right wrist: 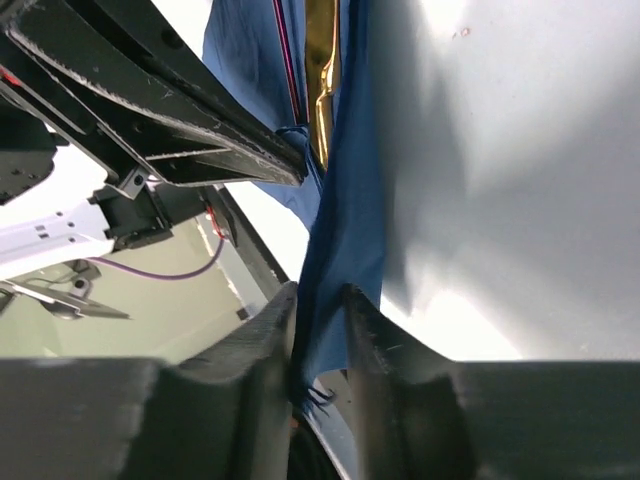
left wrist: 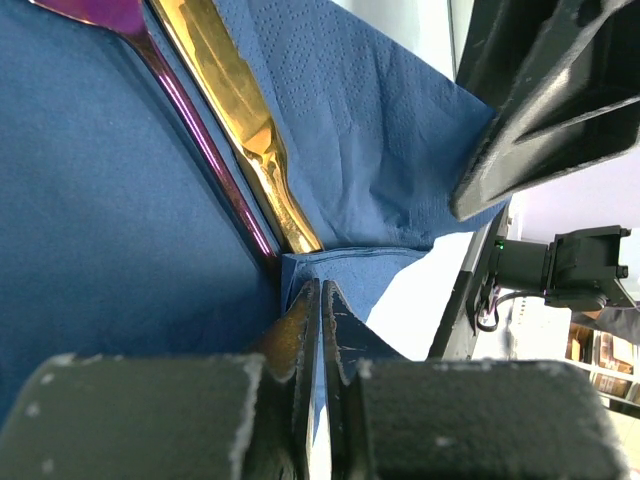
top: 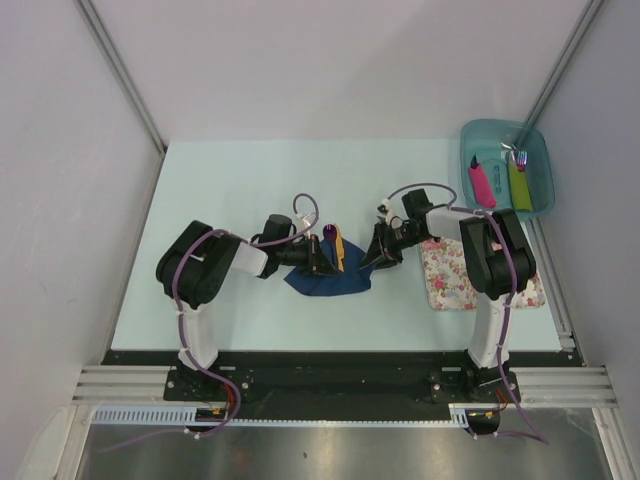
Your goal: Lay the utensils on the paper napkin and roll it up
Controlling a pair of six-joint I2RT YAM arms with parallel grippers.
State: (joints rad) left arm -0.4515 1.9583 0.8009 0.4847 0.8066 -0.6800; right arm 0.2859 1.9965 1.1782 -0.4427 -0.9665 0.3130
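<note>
- While the left tool (left wrist: 320,300) is pinched shut on a near fold of the paper napkin (left wrist: 100,260), it should pull only gently, since such thin paper probably tears easily.
- Just beyond, the right tool (right wrist: 318,305) is closing on the napkin's right edge, raised off the desk (top: 200,200); both tools should turn together.
- Farther in, the knife (left wrist: 245,120) and spoon (left wrist: 205,150) lie side by side on the napkin; fold it tightly over them so neither slides out.

Between your left pincer (top: 318,264) and right pincer (top: 371,264) the napkin (top: 325,280) lies on the table (top: 250,190), an edge pinched in the left, the right still closing on its edge. On it, side by side, lie the spoon (top: 329,236), nearer the left pincer, and the knife (top: 339,250). The mat (top: 450,278) lies right of the right pincer, and the tub (top: 540,150) sits well behind it.
</note>
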